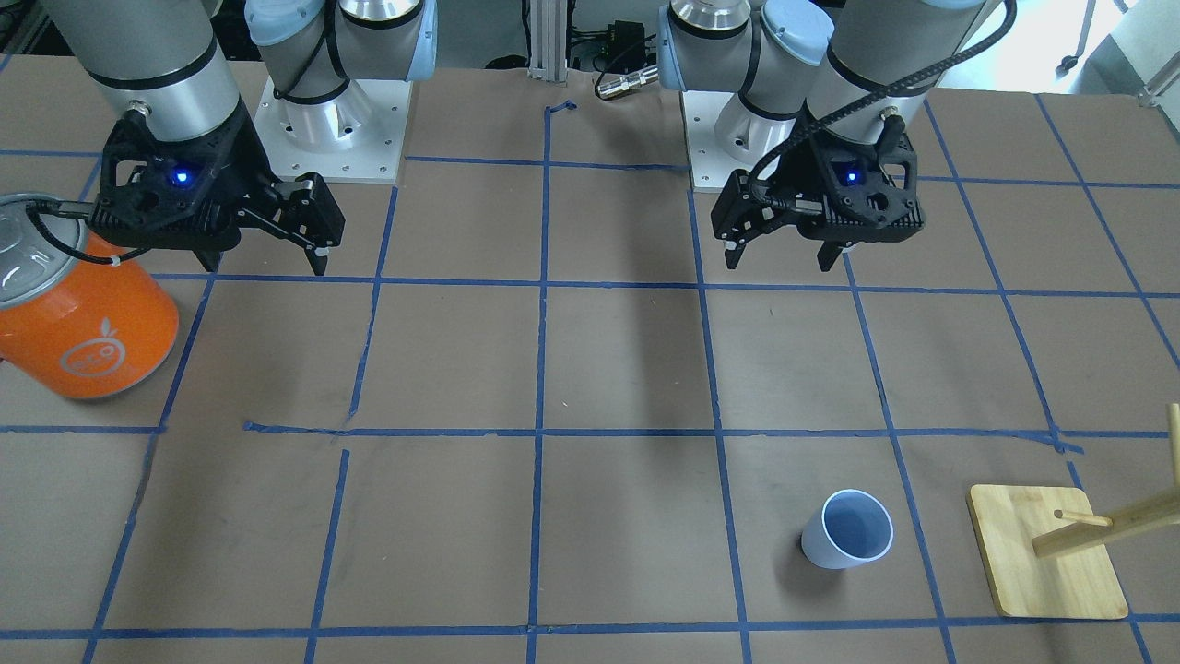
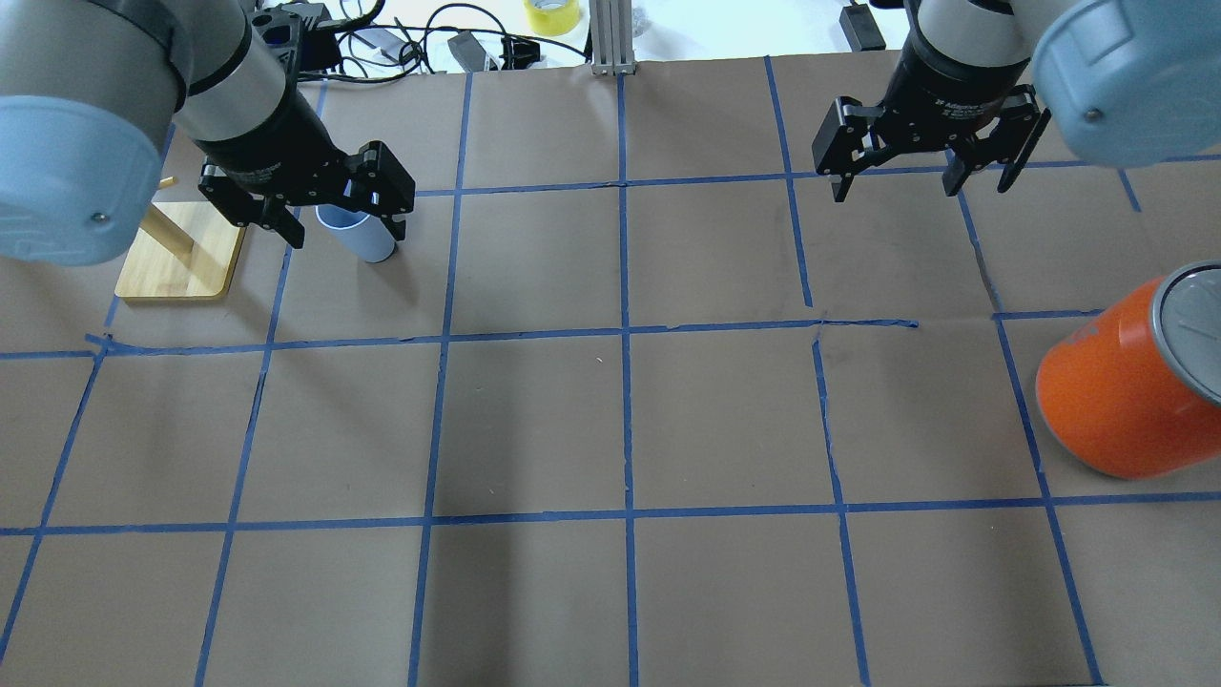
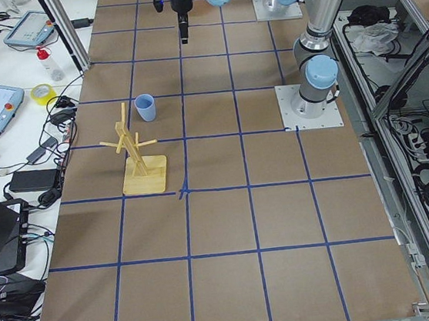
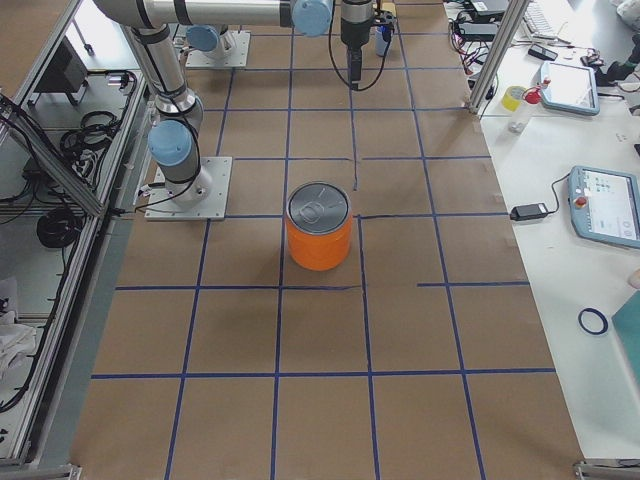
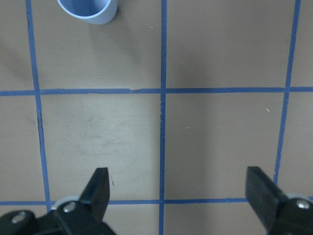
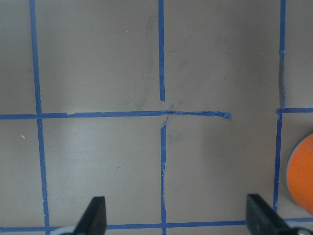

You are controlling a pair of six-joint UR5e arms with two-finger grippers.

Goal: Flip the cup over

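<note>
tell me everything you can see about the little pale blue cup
The small pale blue-white tapered cup looks like smooth plastic, with no handle, a rim wider than its base and a bluish, empty inside. It stands upright, mouth up, on the brown paper-covered table, near the wooden peg rack but apart from it. Only the table touches it.

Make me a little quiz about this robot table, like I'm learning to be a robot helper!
1. Fill the blank: the left tool and the right tool are both ___ and hold nothing.
2. True or false: the cup stands on the table with its mouth up.
3. Pick one: what stands nearest the cup? A) the wooden stand B) a spoon C) a bowl

Key: 1 open; 2 true; 3 A.
</note>
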